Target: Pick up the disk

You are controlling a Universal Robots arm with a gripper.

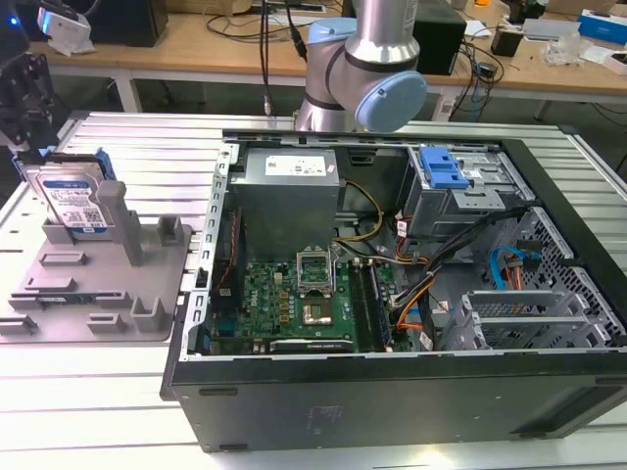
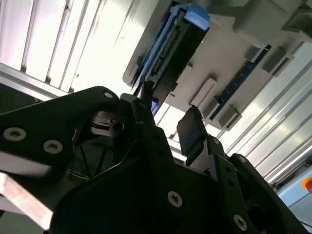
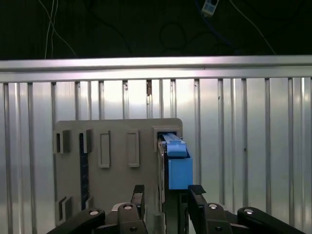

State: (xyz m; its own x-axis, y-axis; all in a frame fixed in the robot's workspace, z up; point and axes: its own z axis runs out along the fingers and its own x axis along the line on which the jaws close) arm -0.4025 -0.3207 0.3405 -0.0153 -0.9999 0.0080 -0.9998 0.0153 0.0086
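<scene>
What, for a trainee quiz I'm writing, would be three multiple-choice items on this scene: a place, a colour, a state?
1. Where is the disk?
A. inside the computer case
B. upright on the grey plate
C. flat on the wooden bench

2. What colour is the disk's side rail?
A. red
B. blue
C. yellow

3. How is the gripper?
A. open
B. shut on the disk
C. shut on a cable

Answers:
1 B: the exterior view shows it standing on edge there.
2 B: the first wrist view shows the rail blue.
3 A: the first wrist view shows its fingers apart, gripping nothing.
</scene>
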